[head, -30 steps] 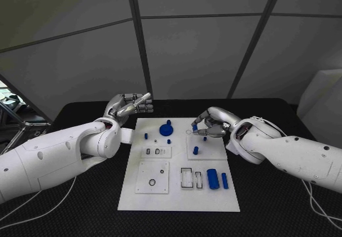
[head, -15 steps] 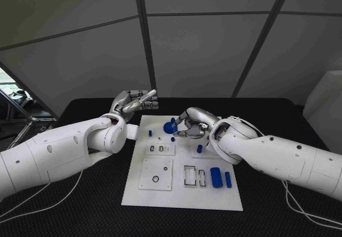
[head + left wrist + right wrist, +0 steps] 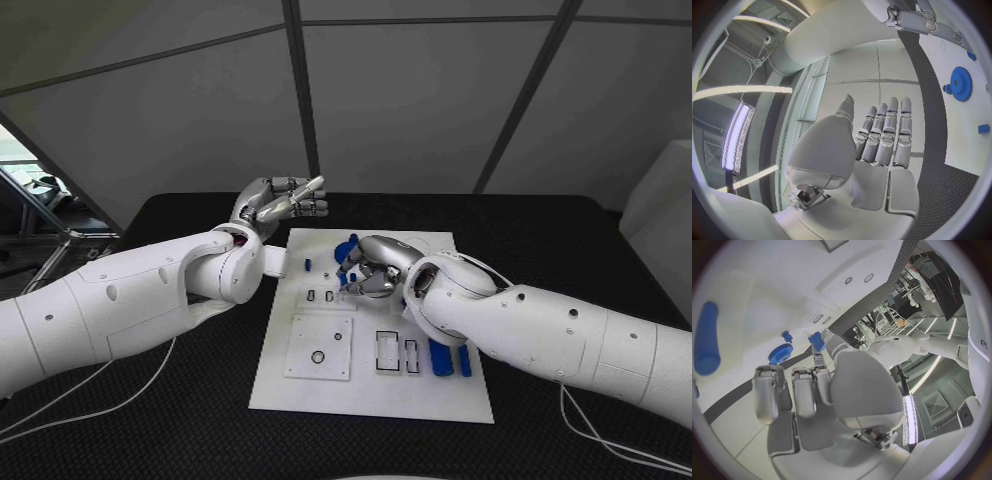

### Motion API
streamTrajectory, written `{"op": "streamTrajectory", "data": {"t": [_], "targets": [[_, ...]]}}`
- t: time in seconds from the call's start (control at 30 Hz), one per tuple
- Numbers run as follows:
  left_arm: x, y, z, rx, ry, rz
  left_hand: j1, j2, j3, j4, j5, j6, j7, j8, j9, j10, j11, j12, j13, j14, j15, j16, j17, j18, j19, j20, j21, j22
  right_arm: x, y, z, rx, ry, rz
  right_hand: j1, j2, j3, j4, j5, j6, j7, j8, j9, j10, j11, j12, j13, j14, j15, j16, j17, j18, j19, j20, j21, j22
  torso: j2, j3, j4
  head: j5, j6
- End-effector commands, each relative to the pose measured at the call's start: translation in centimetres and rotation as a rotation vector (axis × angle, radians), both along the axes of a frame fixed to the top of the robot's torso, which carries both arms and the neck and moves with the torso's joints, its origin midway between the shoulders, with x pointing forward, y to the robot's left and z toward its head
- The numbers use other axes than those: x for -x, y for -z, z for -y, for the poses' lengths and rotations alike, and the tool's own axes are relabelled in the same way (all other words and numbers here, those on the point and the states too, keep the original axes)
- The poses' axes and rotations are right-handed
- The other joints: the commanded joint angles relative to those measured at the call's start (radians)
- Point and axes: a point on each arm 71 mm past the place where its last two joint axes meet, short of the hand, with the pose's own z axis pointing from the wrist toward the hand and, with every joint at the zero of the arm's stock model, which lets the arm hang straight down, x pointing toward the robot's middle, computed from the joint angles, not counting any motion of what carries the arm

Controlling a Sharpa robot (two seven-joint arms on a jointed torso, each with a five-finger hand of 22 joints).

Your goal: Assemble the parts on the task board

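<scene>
While both arms reach over the black table (image 3: 173, 400), the scene reads as follows.

Task board: white task board (image 3: 375, 395) lies flat in the middle of the table, long side running away from the robot.

Right hand: right hand (image 3: 368, 270) sits low over the board's far half, fingers curled in; whether they hold a piece I cannot tell. In the right wrist view a small blue peg (image 3: 816, 340) shows just beyond the fingertips (image 3: 766, 390).

Left hand: left hand (image 3: 281, 203) is raised past the board's far left corner, fingers straight and side by side, nothing in them.

Blue gear: blue gear (image 3: 346, 252) lies on the far part of the board, next to the right hand.

Blue cylinders: large blue cylinder (image 3: 438, 356) and thinner blue pin (image 3: 463, 360) lie side by side at the board's right edge, near half.
</scene>
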Motion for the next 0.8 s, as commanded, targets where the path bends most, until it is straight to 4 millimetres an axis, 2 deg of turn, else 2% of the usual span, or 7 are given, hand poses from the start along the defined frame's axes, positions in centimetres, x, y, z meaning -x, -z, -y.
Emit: {"op": "streamTrajectory", "data": {"t": [0.03,0.8], "targets": [[0.0,-0.2,0.2,0.003,0.014,0.006,0.006,0.003,0.002,-0.007,-0.001,0.002,0.003,-0.006,-0.001,-0.001,0.006,-0.006,0.000,0.003,0.002,-0.004,0.001,0.003,-0.005,0.000,0.006,0.001,0.1,0.3,-0.3,0.043,0.003,0.008,0.005,0.009,0.005,-0.001,0.004,0.015,-0.005,0.006,0.005,0.009,-0.005,-0.004,0.138,0.097,-0.004,0.004,0.234,-0.003,0.040,-0.005,0.003,0.186,0.000,0.0002,0.0005,0.003,-0.002],[-0.1,-0.1,0.3,0.003,0.017,0.003,0.006,0.003,0.002,-0.007,-0.001,0.002,0.003,-0.006,-0.001,-0.001,0.006,-0.006,0.000,0.003,0.002,-0.004,0.001,0.003,-0.005,0.000,0.006,0.001,0.4,1.6,-1.3,0.086,-0.013,-0.004,0.000,0.004,0.004,-0.002,0.002,0.014,-0.003,0.006,0.005,0.008,-0.004,-0.005,0.137,0.097,-0.003,0.003,0.231,-0.003,0.038,-0.005,0.002,0.184,0.000,-0.0001,-0.0001,0.010,-0.011]]}}
